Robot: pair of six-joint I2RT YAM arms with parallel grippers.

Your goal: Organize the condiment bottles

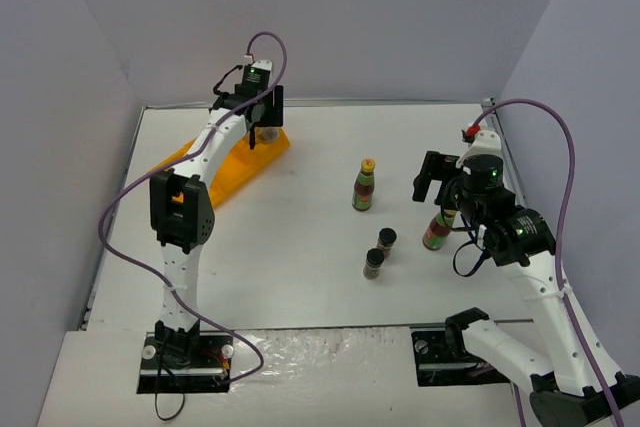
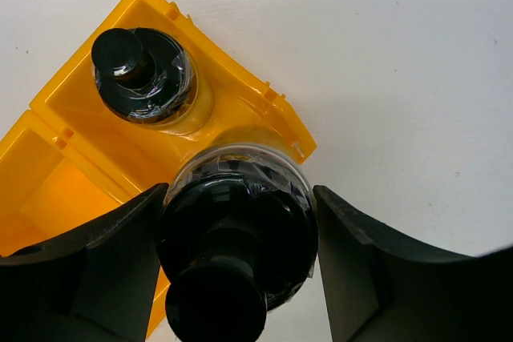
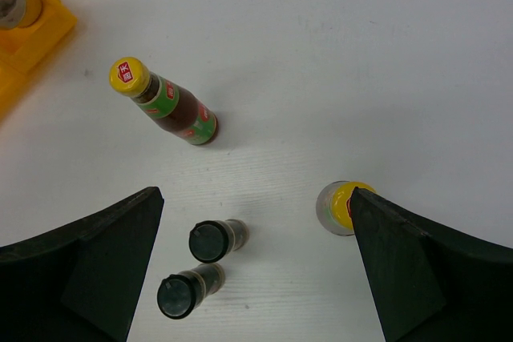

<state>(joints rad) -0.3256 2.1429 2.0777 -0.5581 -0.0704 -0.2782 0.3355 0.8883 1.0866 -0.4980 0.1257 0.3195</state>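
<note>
My left gripper (image 2: 238, 226) is shut on a wide black-lidded jar (image 2: 232, 198), held over the far right end of the orange tray (image 2: 72, 158). A second wide jar (image 2: 144, 74) stands in a tray compartment. In the top view the left gripper (image 1: 256, 132) is over the tray (image 1: 225, 172). My right gripper (image 3: 255, 222) is open and empty above the table. One yellow-capped sauce bottle (image 3: 343, 207) stands right beside its right finger, another (image 3: 164, 103) stands farther off. Two black-capped spice jars (image 3: 210, 239) (image 3: 183, 292) stand between the fingers, below them.
In the top view the sauce bottles (image 1: 364, 185) (image 1: 438, 229) and spice jars (image 1: 386, 240) (image 1: 373, 264) stand right of centre, near the right gripper (image 1: 435, 187). Grey walls close the table on three sides. A tray corner (image 3: 36, 30) shows in the right wrist view.
</note>
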